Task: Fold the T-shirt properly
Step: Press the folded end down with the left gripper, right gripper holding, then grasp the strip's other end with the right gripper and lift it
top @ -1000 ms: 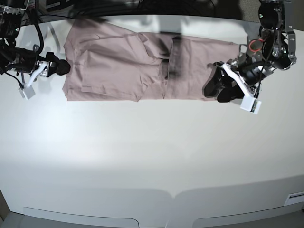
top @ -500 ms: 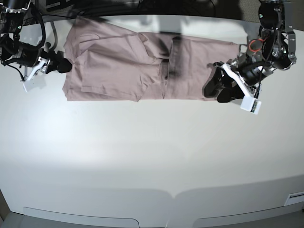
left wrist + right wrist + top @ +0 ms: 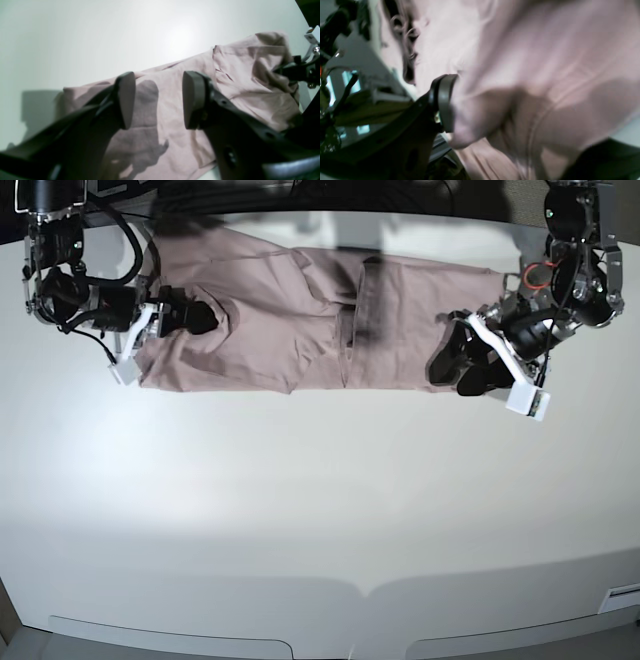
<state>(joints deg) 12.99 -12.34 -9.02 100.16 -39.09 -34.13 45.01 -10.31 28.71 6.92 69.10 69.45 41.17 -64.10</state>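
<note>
The dusty pink T-shirt [image 3: 300, 320] lies as a long band across the far side of the white table [image 3: 320, 500]. My left gripper [image 3: 452, 372] hovers at its right end. In the left wrist view this gripper [image 3: 157, 100] is open, with nothing between its fingers and the T-shirt [image 3: 237, 82] below. My right gripper [image 3: 203, 316] reaches in over the shirt's left part, where the fabric puckers. The blurred right wrist view shows one finger [image 3: 445, 102] pressed against a bulge of the T-shirt [image 3: 545, 62]. A real grip cannot be made out there.
Both arms' dark bodies stand at the far corners, the right arm's [image 3: 55, 270] and the left arm's [image 3: 580, 250], the latter with a red cable loop [image 3: 537, 275]. A small white label [image 3: 622, 595] sits at the table's near right edge.
My right gripper has travelled from the shirt's left edge inward over the cloth, which now bunches around it. The left gripper has stayed put and open.
</note>
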